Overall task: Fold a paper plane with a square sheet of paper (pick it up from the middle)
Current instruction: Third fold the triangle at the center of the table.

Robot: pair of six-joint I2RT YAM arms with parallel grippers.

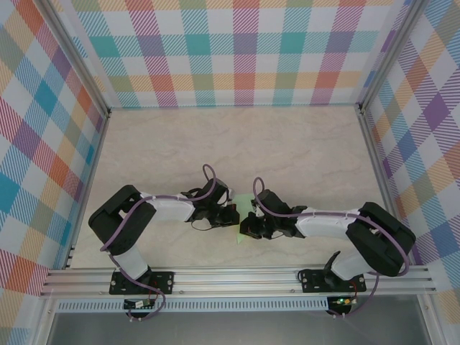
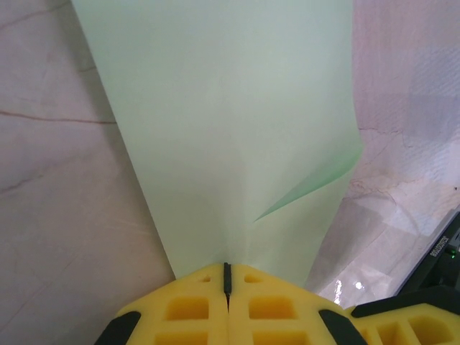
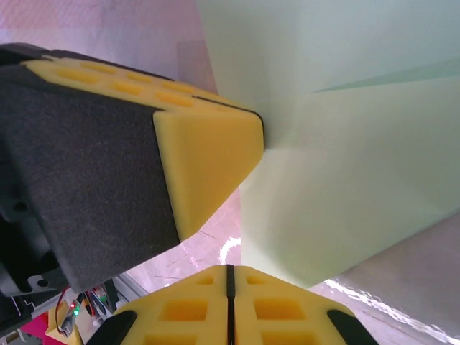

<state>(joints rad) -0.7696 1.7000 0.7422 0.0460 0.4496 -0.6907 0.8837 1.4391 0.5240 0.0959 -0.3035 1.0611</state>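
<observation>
As the left tool (image 2: 226,272) pinches it and the right tool (image 3: 230,272) opens beside it above the pale marbled worktop (image 1: 287,144), by its near edge, the thin pale-green paper sheet (image 2: 230,129) shows one crease; next, I'd say, lay it down and press another fold.

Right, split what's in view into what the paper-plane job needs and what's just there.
Job:
pale-green, partly folded paper sheet
left arm's yellow foam fingers, shut on it
right arm's yellow foam fingers, opening by its corner

Just there:
marble-patterned tabletop
colourful checked walls
aluminium front rail
purple cables
</observation>
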